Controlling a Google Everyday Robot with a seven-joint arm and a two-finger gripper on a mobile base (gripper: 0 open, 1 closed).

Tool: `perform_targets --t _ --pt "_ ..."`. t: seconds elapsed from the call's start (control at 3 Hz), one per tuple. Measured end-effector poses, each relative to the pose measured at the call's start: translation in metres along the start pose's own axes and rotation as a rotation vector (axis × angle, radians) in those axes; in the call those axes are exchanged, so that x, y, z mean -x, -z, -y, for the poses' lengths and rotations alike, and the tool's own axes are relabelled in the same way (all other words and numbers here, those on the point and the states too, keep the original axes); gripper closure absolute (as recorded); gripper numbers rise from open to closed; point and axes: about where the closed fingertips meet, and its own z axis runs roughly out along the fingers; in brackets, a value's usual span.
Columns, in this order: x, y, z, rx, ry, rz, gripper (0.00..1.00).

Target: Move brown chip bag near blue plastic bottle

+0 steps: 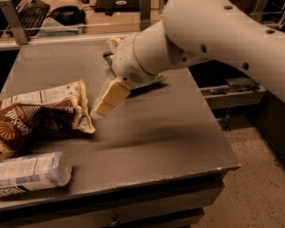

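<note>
The brown chip bag [35, 118] lies flat at the table's left edge, its tan open end pointing right. The blue plastic bottle [28, 173] lies on its side just in front of the bag, close to it, at the front left corner. My gripper [110, 98] hangs a little above the table just right of the bag's open end. It is apart from the bag and holds nothing. My big white arm [213, 37] reaches in from the upper right.
A green chip bag [154, 81] lies mostly hidden behind my wrist at the table's middle back. The grey table [156, 137] ends at a front edge and a right edge. A keyboard [31, 11] and a desk stand behind a rail.
</note>
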Motion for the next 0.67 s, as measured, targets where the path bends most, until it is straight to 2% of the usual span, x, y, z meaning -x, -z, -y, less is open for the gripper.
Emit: perform_targets --t 0.33,0.67 --pt "-0.059 0.063 0.035 -0.116 -0.051 -0.007 0.0" --pt "-0.068 0.075 0.04 -0.139 -0.054 -0.012 0.0"
